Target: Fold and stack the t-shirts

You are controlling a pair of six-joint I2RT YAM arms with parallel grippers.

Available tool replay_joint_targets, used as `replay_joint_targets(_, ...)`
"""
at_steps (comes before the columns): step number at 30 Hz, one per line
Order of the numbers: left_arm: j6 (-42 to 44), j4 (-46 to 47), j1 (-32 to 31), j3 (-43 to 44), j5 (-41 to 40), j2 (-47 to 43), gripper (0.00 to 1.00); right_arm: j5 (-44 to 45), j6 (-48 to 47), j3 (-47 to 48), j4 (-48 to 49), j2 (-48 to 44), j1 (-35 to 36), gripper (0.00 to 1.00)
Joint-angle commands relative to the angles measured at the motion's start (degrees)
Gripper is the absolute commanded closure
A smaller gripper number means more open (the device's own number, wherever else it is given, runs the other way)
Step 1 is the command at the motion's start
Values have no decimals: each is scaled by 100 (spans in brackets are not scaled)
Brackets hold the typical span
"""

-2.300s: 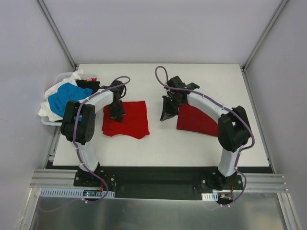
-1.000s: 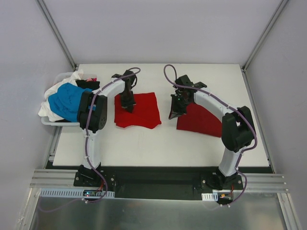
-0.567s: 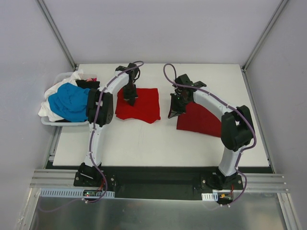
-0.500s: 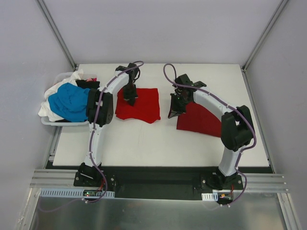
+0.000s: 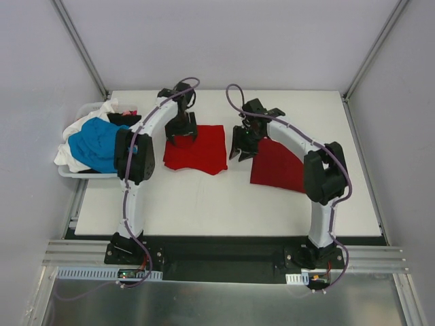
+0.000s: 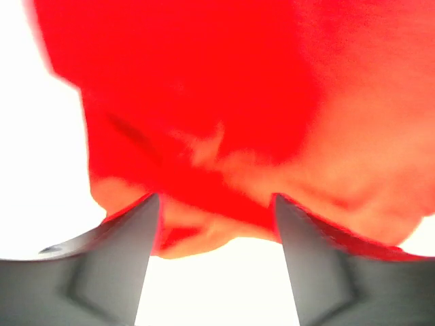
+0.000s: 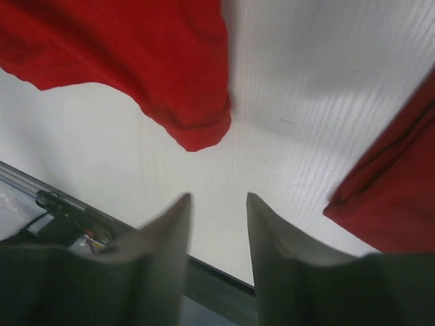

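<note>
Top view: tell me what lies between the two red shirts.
The right gripper, open, over bare table; the right wrist view shows the left red shirt and right red shirt apart.

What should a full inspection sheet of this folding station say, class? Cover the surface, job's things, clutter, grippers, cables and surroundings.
Surface: white table, evenly lit.
Job's things: folded red t-shirt flat at centre; second red t-shirt flat to its right, apart from it; blue, white and black shirts heaped in a white bin at the left edge.
Clutter: nothing seen.
Grippers: left gripper open over the centre shirt's far edge; right gripper open and empty, over the gap between the red shirts.
Cables: purple cables loop along both arms.
Surroundings: grey walls; metal rail at the near edge.
</note>
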Motion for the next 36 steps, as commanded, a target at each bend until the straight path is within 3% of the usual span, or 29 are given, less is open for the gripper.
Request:
replay_joint_targets(1, -500, 278, 98, -788, -618, -2100, 23, -136, -193, 811, -183, 678, -58, 50)
replay_joint_targets(8, -255, 919, 1152, -2814, -231, -2665, 21, -558, -246, 2121, -368, 2006, -216, 24)
replay_joint_targets(13, -26, 1475, 1259, -3440, -29, -2218, 24, -769, -282, 2262, -220, 2314, -357, 20)
replay_joint_targets(21, 211, 1757, 1268, -2598, 577, -1208, 26, -901, -317, 2139, -26, 2297, -629, 20)
replay_joint_targets(30, 194, 1871, 1365, -1315, 1184, -319, 28, -1568, 350, 2165, 870, 2639, -551, 20)
replay_joint_targets(36, 247, 1652, 1382, -1443, 1089, -994, 29, -1543, 448, 2376, 871, 2745, -445, 20)
